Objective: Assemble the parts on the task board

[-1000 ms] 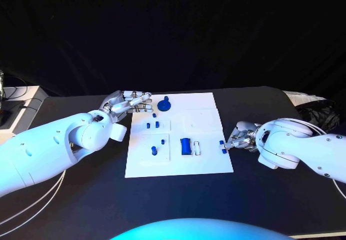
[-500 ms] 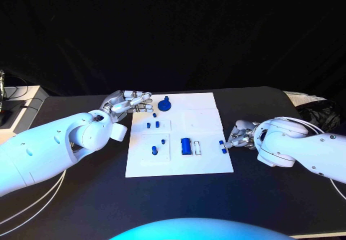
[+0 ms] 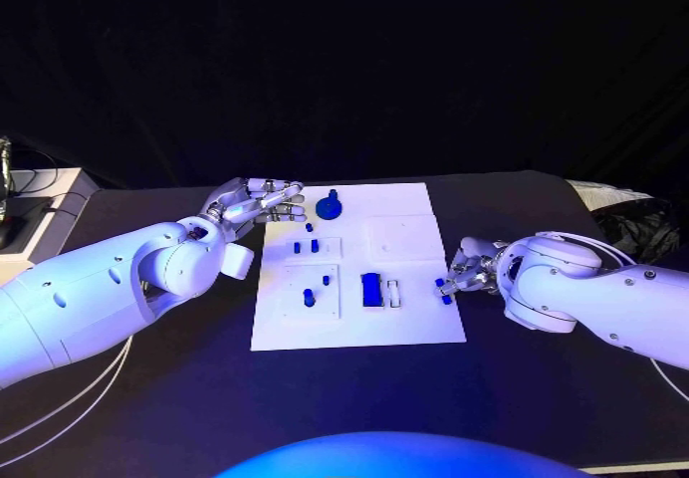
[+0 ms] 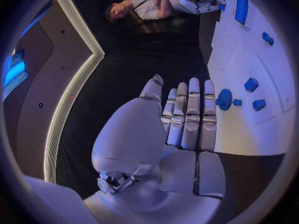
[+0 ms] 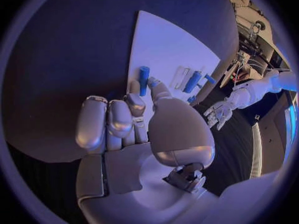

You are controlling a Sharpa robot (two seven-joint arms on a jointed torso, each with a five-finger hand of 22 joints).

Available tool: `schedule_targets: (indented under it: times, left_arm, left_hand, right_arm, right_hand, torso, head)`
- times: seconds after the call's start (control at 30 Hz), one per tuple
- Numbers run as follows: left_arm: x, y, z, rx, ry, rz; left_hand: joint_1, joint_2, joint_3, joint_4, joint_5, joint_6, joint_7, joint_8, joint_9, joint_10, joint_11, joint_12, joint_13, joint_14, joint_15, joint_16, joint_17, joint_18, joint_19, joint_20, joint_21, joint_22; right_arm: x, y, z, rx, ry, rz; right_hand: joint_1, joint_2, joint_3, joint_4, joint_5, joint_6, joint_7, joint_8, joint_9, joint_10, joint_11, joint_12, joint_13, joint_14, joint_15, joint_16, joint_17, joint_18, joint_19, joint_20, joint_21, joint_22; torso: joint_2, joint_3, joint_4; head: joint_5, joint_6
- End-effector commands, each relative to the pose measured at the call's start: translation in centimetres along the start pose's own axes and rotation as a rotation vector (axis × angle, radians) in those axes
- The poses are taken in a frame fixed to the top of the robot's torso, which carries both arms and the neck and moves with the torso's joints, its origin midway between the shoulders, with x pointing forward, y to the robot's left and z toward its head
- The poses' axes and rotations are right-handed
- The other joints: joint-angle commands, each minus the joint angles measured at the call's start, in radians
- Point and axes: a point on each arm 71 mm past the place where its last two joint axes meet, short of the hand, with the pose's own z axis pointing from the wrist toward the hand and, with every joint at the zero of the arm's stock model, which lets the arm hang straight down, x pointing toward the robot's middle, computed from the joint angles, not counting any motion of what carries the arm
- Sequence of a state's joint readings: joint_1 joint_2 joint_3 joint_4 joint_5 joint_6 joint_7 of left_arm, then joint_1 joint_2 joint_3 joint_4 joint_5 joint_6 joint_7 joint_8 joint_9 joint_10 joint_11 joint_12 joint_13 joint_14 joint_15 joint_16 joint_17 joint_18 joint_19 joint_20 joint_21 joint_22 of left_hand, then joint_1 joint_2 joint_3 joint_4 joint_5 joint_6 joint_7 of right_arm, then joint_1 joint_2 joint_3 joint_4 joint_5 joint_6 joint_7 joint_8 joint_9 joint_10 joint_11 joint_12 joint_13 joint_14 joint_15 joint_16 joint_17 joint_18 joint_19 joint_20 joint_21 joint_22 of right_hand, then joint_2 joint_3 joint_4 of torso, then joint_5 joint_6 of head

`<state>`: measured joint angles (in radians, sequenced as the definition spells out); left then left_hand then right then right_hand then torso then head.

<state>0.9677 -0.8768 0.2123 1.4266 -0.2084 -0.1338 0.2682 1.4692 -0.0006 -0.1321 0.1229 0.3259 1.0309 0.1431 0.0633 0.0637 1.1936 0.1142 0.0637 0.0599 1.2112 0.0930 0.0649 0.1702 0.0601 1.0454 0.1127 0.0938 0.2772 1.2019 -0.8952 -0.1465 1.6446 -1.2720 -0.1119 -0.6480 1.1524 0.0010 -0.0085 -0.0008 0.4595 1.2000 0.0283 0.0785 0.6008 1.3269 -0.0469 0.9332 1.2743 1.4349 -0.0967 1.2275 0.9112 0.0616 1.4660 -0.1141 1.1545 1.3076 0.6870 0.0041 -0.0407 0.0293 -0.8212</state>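
1. While both white arms reach in from the sides, the black table (image 3: 172, 398) carries everything, with the white task board (image 3: 409, 214) lying flat at its middle.
2. Coming in from its own side, the left arm (image 3: 101, 299) ends in the left hand (image 3: 256, 204), which hovers at the far left corner of the task board. Its fingers (image 4: 190, 114) lie straight and side by side, pressed together rather than curled, and they hold nothing; the left wrist view shows them over the board's edge beside a round blue part (image 4: 224, 99).
3. Opposite it, the right arm (image 3: 603, 299) brings the right hand (image 3: 471, 271) to the board's right edge. Its fingers are curled in, and the thumb and a finger pinch a small blue peg (image 5: 143, 80), seen in the right wrist view standing just over the board's edge; the head view shows the same blue piece at the fingertips (image 3: 444, 292).
4. On the board, a blue rectangular block (image 3: 370, 289) lies near the middle, just beside a narrow pale slot piece (image 3: 392, 292).
5. Near the far edge, a blue round knobbed part (image 3: 329, 208) sits close to the left hand.
6. Several small blue pegs (image 3: 305, 246) stand or lie in the shallow recessed panels on the board's left half, apart from one another.
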Motion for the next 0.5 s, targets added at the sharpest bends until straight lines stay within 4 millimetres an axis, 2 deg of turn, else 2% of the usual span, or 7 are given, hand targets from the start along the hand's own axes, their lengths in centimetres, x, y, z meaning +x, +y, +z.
schedule_targets:
  times: [0.03,0.2,0.23,0.3,0.37,0.5]
  left_arm:
    - [0.18,-0.05,0.01,0.008,0.009,-0.008]
    - [0.15,-0.04,0.0,0.007,0.008,-0.008]
    - [0.14,-0.04,0.0,0.007,0.008,-0.008]
    - [0.14,-0.03,-0.01,0.007,0.008,-0.008]
    - [0.14,-0.02,-0.01,0.007,0.007,-0.008]
    - [0.13,-0.01,-0.03,0.006,0.007,-0.008]
  left_hand:
    - [0.002,0.007,0.001,0.004,0.004,-0.001,0.008,0.0,0.0,-0.005,-0.002,-0.002,0.001,-0.006,-0.001,-0.002,-0.001,-0.009,-0.007,-0.001,0.005,-0.001]
    - [0.002,0.007,0.001,0.004,0.004,-0.001,0.008,0.0,0.0,-0.005,-0.002,-0.002,0.001,-0.006,-0.001,-0.002,-0.001,-0.009,-0.007,-0.001,0.005,-0.001]
    - [0.002,0.007,0.001,0.004,0.004,-0.001,0.008,0.0,0.0,-0.005,-0.002,-0.002,0.001,-0.006,-0.001,-0.002,-0.001,-0.009,-0.007,-0.001,0.005,-0.001]
    - [0.002,0.007,0.001,0.004,0.004,-0.001,0.008,0.0,0.0,-0.005,-0.002,-0.002,0.001,-0.006,-0.001,-0.002,-0.001,-0.009,-0.007,-0.001,0.005,-0.001]
    - [0.002,0.007,0.001,0.005,0.004,-0.003,0.009,-0.001,0.0,-0.007,-0.001,-0.002,0.001,-0.007,-0.001,-0.002,-0.001,-0.01,-0.008,-0.001,0.006,-0.004]
    - [0.002,0.007,0.001,0.005,0.004,-0.003,0.01,-0.001,0.0,-0.008,-0.001,-0.002,0.001,-0.007,-0.001,-0.002,-0.001,-0.01,-0.008,-0.001,0.006,-0.004]
  right_arm:
    - [1.35,-0.28,0.1,0.004,0.049,-0.04]
    - [1.54,-0.14,-0.01,-0.002,0.062,-0.034]
    - [1.58,-0.13,-0.04,-0.003,0.065,-0.032]
    - [1.63,-0.13,-0.06,-0.003,0.07,-0.027]
    - [1.66,-0.18,-0.06,-0.003,0.074,-0.022]
    - [1.67,-0.39,-0.04,0.003,0.08,-0.018]
  right_hand:
    - [0.028,0.016,0.053,-0.029,0.045,-0.01,-0.001,-0.005,-0.013,0.004,-0.002,-0.007,-0.002,0.001,-0.01,-0.002,-0.002,-0.009,0.036,-0.004,-0.001,0.16]
    - [0.006,0.009,0.186,-0.085,0.088,-0.021,0.004,-0.003,-0.011,0.001,-0.001,-0.012,-0.004,0.001,-0.01,-0.003,0.0,-0.01,0.035,-0.005,-0.002,0.16]
    - [-0.016,0.001,0.242,-0.107,0.088,-0.027,0.004,0.0,-0.004,0.001,0.0,-0.014,-0.005,0.001,-0.009,-0.003,0.0,-0.009,0.035,-0.005,-0.003,0.16]
    - [-0.031,0.0,0.29,-0.122,0.092,-0.03,0.009,0.002,0.004,0.0,0.001,-0.016,-0.007,0.001,-0.008,-0.004,0.0,-0.009,0.035,-0.004,-0.002,0.16]
    - [-0.046,-0.002,0.33,-0.135,0.095,-0.034,0.011,0.004,0.013,-0.001,0.002,-0.016,-0.007,0.001,-0.007,-0.004,0.0,-0.008,0.035,-0.003,-0.002,0.16]
    - [-0.062,-0.002,0.36,-0.147,0.097,-0.039,0.012,0.006,0.027,-0.001,0.002,-0.018,-0.008,0.001,-0.006,-0.005,0.0,-0.008,0.035,-0.002,-0.001,0.16]
  torso:
    - [-0.001,0.0006,-0.0013]
    - [0.0,0.0009,-0.001]
    - [-0.001,0.0009,-0.0013]
    - [-0.001,0.0007,-0.0013]
    - [-0.001,0.0007,-0.0013]
    - [0.0,0.0007,-0.0008]
  head:
    - [0.0,0.0]
    - [0.001,0.0]
    - [0.001,0.0]
    - [0.001,0.001]
    - [0.001,0.001]
    - [0.002,0.002]
